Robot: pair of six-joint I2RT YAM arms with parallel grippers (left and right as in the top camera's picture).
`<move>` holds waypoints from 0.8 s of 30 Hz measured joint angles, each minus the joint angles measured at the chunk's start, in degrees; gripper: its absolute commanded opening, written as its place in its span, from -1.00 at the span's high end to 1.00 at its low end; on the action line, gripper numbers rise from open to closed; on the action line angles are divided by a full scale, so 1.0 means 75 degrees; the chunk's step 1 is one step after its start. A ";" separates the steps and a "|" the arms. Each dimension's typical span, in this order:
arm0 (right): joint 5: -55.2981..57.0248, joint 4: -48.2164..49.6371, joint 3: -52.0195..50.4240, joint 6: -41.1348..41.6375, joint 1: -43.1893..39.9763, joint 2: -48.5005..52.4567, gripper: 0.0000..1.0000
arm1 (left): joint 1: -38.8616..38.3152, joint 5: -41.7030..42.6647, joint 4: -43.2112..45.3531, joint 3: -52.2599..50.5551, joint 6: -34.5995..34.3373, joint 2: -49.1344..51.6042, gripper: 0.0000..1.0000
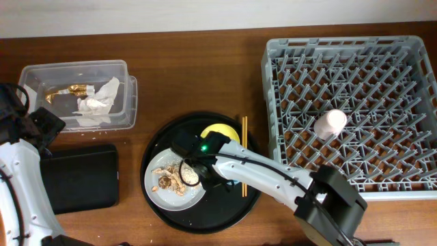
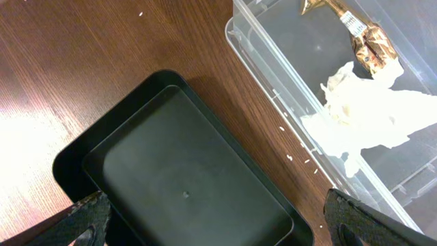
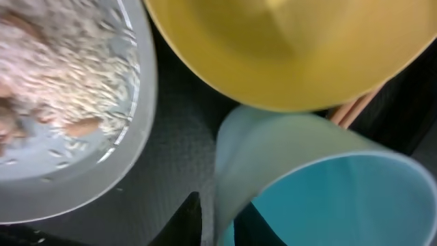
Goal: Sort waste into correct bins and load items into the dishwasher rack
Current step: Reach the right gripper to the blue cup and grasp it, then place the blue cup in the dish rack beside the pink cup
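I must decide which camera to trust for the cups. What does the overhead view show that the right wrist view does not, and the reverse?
Only overhead: the dishwasher rack with the small pink cup in it, the clear box holding napkin and wrapper, and the shallow black tray. Only right wrist: most of the small blue cup, its wall apparently pinched by the right gripper. Both: yellow bowl, plate with food scraps, chopsticks, round black tray.

Grey plastic rack [image 1: 273, 102], clear plastic box [image 1: 68, 66], crumpled paper napkin [image 1: 99, 101], matt blue cup [image 3: 300, 157]
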 measured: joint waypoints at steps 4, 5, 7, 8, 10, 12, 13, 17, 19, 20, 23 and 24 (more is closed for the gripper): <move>-0.0032 -0.0370 0.0201 0.0090 0.0000 0.0000 0.92 | 0.0000 0.0000 0.0000 0.0000 0.0000 0.0000 -0.98; -0.0029 -0.0621 0.0455 0.0085 0.0000 0.0000 0.92 | 0.0000 0.0003 -0.0003 0.0000 0.0000 0.0000 -0.98; -0.0020 -0.1314 0.1282 0.0087 0.0000 -0.0032 0.92 | 0.0000 0.0003 -0.0006 0.0000 0.0000 0.0000 -0.98; 0.0003 -0.1550 0.1565 0.0087 0.0000 -0.0044 0.92 | 0.0000 0.0000 0.0006 0.0000 0.0000 0.0000 -0.98; 0.0140 -0.2320 0.2358 0.0082 -0.0023 -0.0224 0.92 | 0.0000 0.0000 -0.0003 0.0000 0.0000 0.0000 -0.98; 0.0204 -0.3005 0.3209 -0.0117 -0.0256 -0.0554 0.92 | 0.0000 0.0003 0.0000 0.0000 0.0000 0.0000 -0.98; 0.0224 -0.3162 0.3538 -0.0262 -0.0510 -0.0796 0.92 | 0.0000 0.0000 0.0009 0.0000 0.0000 0.0000 -0.98; 0.0306 -0.3716 0.4100 -0.1116 -0.3261 -0.2352 0.92 | 0.0000 0.0000 0.0006 0.0000 0.0000 0.0000 -0.99; -0.0245 -0.3896 0.4100 -0.1862 -0.4852 -0.2655 0.92 | 0.0000 0.0006 0.0009 0.0000 0.0000 0.0000 -0.98; -0.0629 -0.3911 0.4100 -0.2221 -0.5388 -0.2667 0.92 | 0.0000 0.0003 0.0003 0.0000 0.0000 0.0000 -0.99; -0.2827 -0.3759 0.3684 -0.4065 -0.7102 -0.2655 0.92 | 0.0000 0.0003 0.0003 0.0000 0.0000 0.0000 -0.99; -0.3570 -0.3719 0.3421 -0.4570 -0.7557 -0.2655 0.92 | 0.0000 0.0000 0.0000 0.0000 0.0000 0.0000 -0.98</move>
